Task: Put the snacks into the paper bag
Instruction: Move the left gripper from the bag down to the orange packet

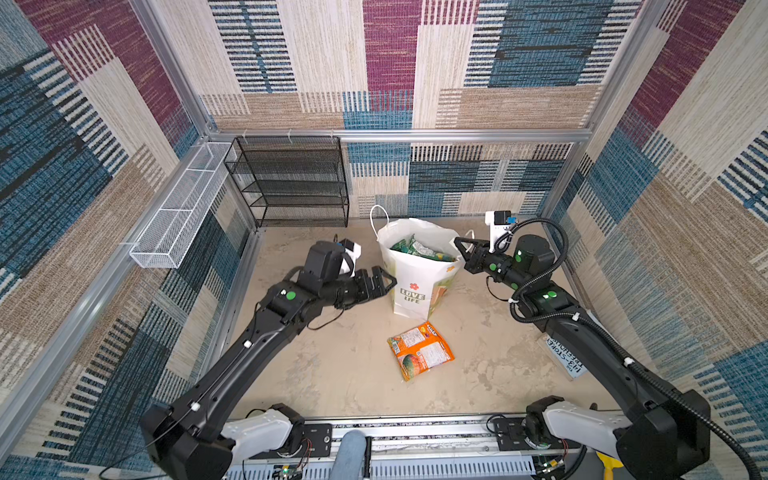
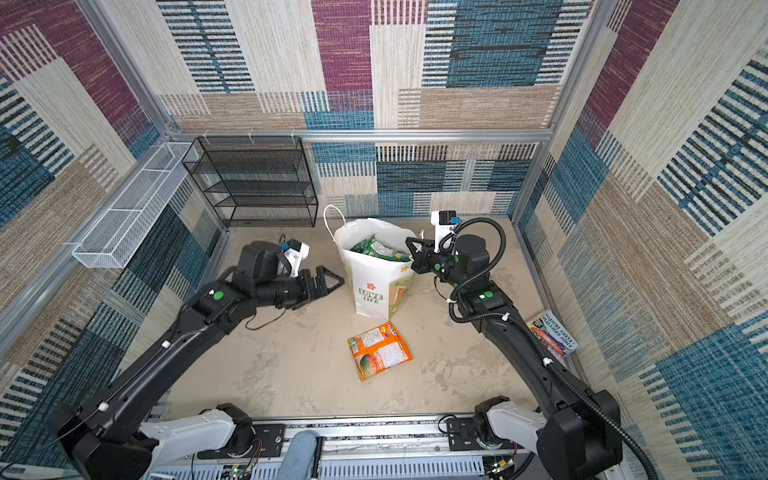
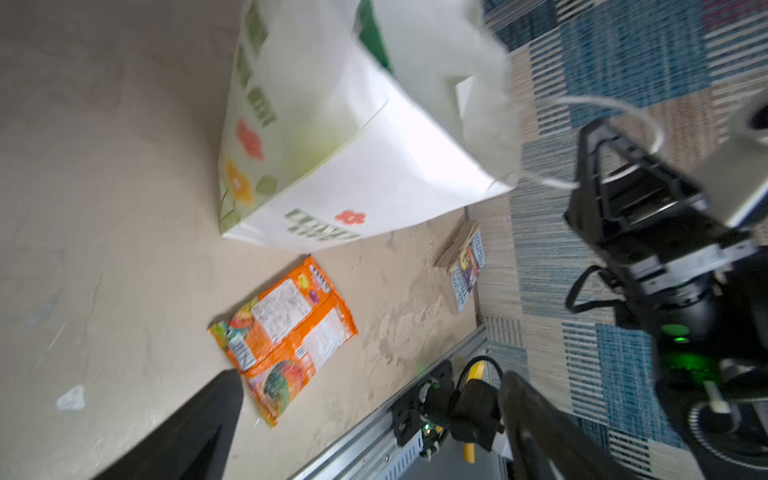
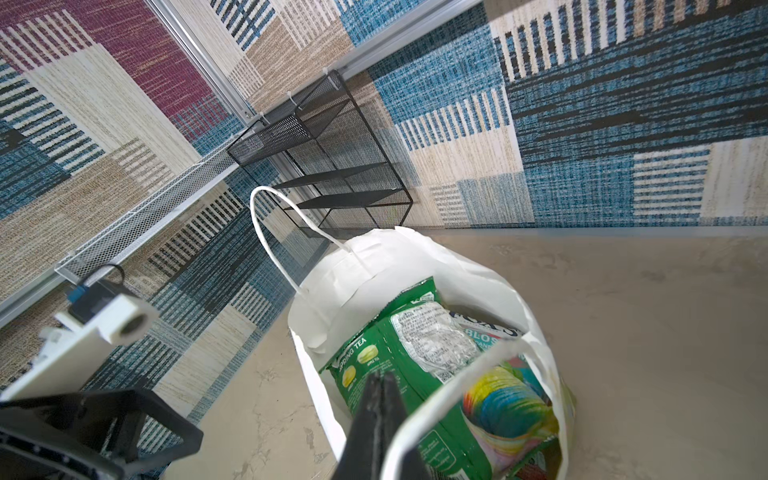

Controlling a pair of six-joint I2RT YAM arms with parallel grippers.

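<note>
Left gripper (image 1: 380, 286): jaws spread wide, nothing between them! Its wrist view shows both fingers (image 3: 187, 436) bare.
Right gripper (image 1: 460, 245): fingers pressed tight together at the bag's rim, with the white loop handle (image 3: 623, 112) curling around the tip. Pinched or merely hooked through? Can't tell.
Paper bag (image 1: 409, 274): upright, mouth open, just ahead of the left fingertips, standing between the two grippers.
Green packets (image 4: 395, 357): piled inside the bag, right under the right gripper's tip.
Orange packet (image 1: 420, 351): flat on the floor, back toward the base from the left gripper, apart from the bag.
Magazine (image 2: 555, 332): behind the right gripper, by the wall beside its arm.
</note>
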